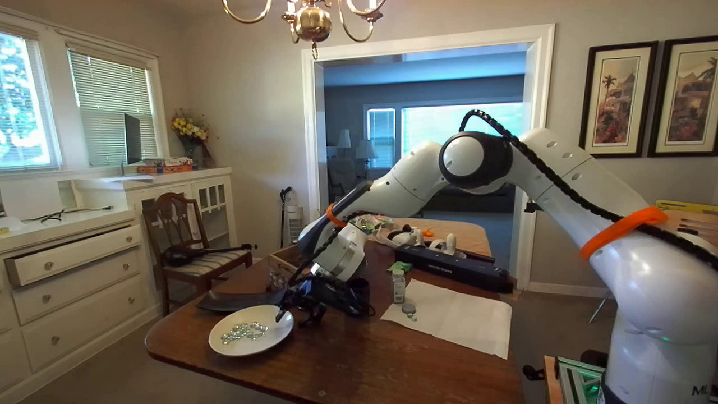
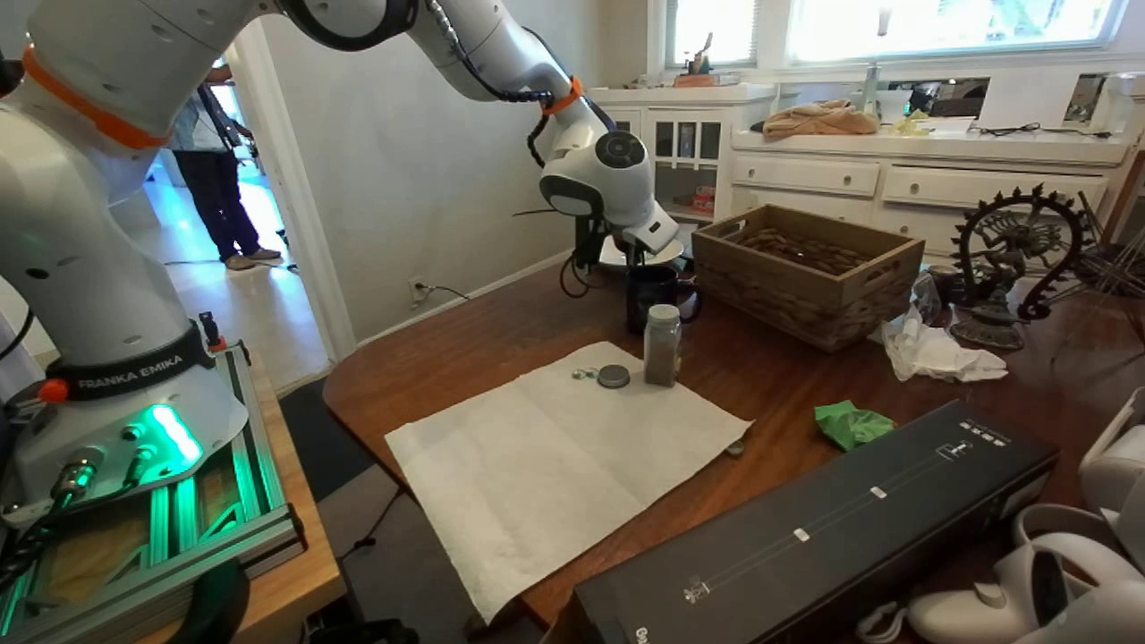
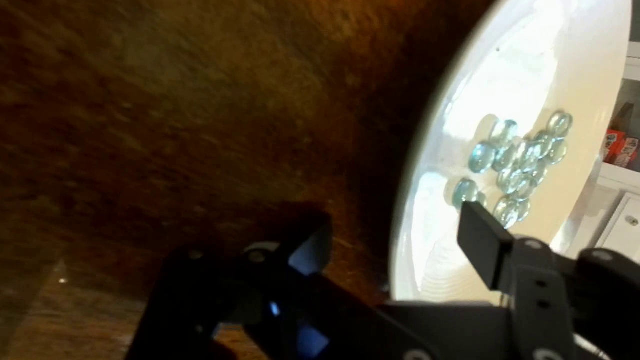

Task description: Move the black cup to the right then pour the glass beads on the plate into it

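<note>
The round white plate (image 1: 221,345) lies near the table's end and holds the glass beads (image 1: 244,332). In the wrist view the plate (image 3: 412,220) fills the right side, with the clear greenish beads (image 3: 525,165) in a cluster. My gripper (image 1: 294,318) is open and low at the plate's edge. In the wrist view the gripper (image 3: 397,235) has the rim between its fingers, one over the plate and one over the wood. I cannot tell if it touches. The black cup (image 2: 651,295) stands upright in an exterior view, hiding the fingers there; its handle shows.
A brown woven basket (image 2: 805,277) stands beside the cup. A glass jar (image 2: 662,349), its grey lid (image 2: 614,376) and a few loose beads are on or near a white mat (image 2: 555,483). A long black box (image 2: 814,528) and green crumpled paper (image 2: 850,424) lie beyond.
</note>
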`<state>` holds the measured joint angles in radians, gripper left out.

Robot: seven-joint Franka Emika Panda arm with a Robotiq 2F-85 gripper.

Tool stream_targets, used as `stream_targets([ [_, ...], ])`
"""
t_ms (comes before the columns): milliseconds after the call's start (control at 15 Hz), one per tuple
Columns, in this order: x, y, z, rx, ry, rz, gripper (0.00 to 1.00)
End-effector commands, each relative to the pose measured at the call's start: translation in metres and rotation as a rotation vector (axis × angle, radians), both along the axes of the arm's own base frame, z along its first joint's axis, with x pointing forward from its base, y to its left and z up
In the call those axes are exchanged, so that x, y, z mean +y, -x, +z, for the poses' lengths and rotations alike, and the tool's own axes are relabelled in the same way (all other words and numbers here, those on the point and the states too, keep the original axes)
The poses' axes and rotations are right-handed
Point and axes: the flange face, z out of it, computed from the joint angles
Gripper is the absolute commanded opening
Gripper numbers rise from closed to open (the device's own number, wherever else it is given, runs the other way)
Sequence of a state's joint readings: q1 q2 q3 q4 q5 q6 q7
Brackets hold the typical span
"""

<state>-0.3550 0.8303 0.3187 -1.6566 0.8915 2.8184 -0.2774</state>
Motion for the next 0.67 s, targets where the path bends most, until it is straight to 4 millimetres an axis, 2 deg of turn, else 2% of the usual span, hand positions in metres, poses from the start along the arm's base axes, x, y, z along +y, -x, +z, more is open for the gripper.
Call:
stream_targets([
  [0,0.006,-0.010,-0.010,0.006,-0.016,0.017,0.69],
  [67,0.008,-0.011,-0.009,0.006,-0.017,0.020,0.66],
  [133,0.011,-0.013,-0.009,0.004,-0.014,0.025,0.57],
  [200,0.012,-0.015,-0.010,0.000,-0.015,0.030,0.43],
  [533,0.020,-0.020,-0.009,-0.010,-0.014,0.043,0.02],
  [600,0.020,-0.022,-0.008,-0.013,-0.015,0.043,0.02],
])
